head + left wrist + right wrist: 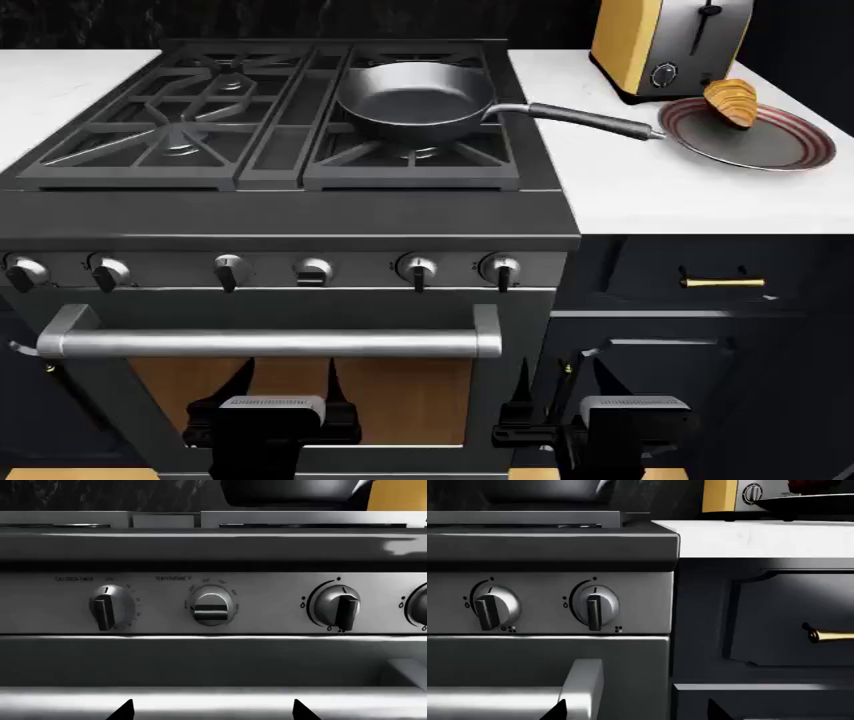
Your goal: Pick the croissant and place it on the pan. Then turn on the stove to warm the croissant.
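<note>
The right wrist view faces the front of the stove (547,545) at close range — two silver knobs (494,607) (594,607) sit side by side on its control panel, both with their grips upright. Above them the underside of the pan (540,490) shows over the grate, and the steel oven handle (507,700) crosses below. Beside the stove runs a white counter (760,537) over a dark cabinet door with a brass pull (827,636); the yellow-sided toaster (727,495) stands on it, and two dark fingertips (554,711) of the right gripper (637,712) stand apart.
</note>
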You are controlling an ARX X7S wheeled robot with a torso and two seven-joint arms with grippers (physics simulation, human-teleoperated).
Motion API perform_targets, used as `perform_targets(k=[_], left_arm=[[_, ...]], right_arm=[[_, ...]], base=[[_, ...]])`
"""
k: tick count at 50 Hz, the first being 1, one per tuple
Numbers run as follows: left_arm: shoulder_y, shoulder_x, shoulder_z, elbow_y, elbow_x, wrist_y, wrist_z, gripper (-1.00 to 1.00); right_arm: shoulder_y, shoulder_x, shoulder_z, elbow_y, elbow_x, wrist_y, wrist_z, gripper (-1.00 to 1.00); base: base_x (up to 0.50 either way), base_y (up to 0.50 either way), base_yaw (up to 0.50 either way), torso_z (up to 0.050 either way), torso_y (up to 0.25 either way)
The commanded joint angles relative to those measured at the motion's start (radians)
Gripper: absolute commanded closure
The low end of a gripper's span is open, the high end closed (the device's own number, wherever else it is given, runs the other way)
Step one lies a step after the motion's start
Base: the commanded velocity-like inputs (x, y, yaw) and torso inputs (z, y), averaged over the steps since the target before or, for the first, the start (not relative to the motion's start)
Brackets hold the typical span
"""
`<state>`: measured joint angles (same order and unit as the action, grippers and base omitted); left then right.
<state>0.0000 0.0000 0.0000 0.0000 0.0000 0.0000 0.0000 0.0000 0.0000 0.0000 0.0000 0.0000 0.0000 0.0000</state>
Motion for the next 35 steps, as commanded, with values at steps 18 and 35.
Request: perform_targets(k=[18,35], left_arm=[[-0.018,-0.057,0.058,-0.007,-0.074,-0.029,-0.065,-1.00],[-0.025,-0.073,0.082,-0.016,-0.090,-0.034,-0.103,-1.00]], right_arm=[[0.006,0.055,-0.063,-0.001,0.076,-0.011,0.070,-1.00],[0.008,0.078,-0.088,0.003,0.110,-0.018,0.089,-1.00]], base=[[0.00,-0.21,0.00,0.000,0.000],[0.00,-0.50,0.00,0.000,0.000]])
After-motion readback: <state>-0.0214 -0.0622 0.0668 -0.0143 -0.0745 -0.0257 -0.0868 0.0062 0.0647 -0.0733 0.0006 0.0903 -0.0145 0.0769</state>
